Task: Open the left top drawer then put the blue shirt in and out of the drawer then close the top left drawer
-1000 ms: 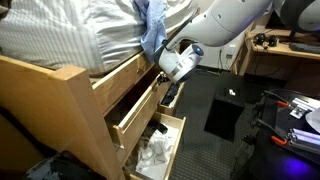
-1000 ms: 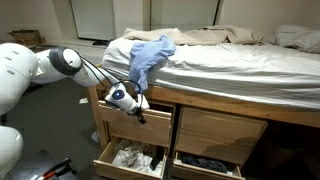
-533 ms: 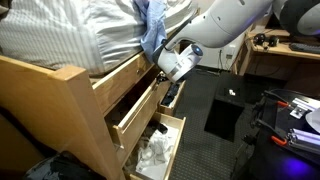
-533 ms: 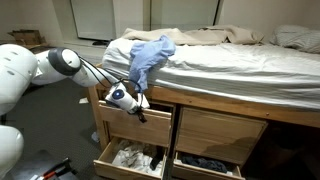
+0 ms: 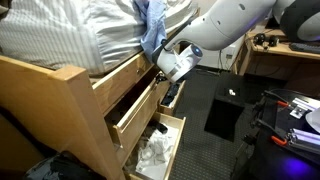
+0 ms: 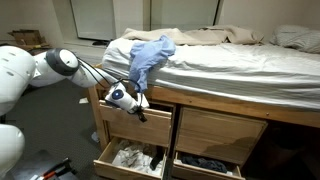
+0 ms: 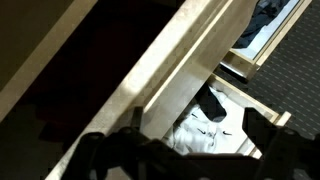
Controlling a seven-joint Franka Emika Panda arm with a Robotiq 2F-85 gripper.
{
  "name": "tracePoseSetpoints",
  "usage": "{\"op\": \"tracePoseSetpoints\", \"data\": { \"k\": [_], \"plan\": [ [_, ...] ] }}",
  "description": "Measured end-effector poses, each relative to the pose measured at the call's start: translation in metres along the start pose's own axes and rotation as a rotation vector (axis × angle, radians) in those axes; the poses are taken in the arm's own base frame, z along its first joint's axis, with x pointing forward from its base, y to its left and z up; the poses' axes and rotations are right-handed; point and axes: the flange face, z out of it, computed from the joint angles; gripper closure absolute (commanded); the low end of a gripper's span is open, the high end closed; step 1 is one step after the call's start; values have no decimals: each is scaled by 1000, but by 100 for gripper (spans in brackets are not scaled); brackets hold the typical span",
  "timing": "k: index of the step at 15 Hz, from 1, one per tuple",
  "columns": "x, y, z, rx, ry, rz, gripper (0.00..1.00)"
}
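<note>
The blue shirt (image 6: 150,55) hangs over the corner of the bed, its tail drooping down (image 5: 152,28) just above my gripper. My gripper (image 6: 131,101) (image 5: 172,64) is at the upper edge of the left top drawer (image 6: 140,123), which stands pulled out a little. In the wrist view the drawer's light-wood front edge (image 7: 190,60) runs diagonally toward the gap between my dark fingers (image 7: 270,138), with the dark drawer inside to its left. The gripper (image 7: 185,150) is open and holds nothing.
Below, the bottom left drawer (image 6: 108,151) is open with white clothes (image 7: 215,122) in it. The bottom right drawer (image 6: 205,163) is open with dark clothes. Striped bedding (image 5: 70,35) covers the mattress. A dark mat (image 5: 225,115) lies on the floor.
</note>
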Motion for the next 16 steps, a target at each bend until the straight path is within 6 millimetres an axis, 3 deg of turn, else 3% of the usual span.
{"op": "tracePoseSetpoints", "data": {
  "k": [7,12,16],
  "plan": [
    [-3,10,21,-213,159,15,0],
    [-1,11,21,-188,167,-2,0],
    [2,-23,9,-57,264,-71,0]
  ]
}}
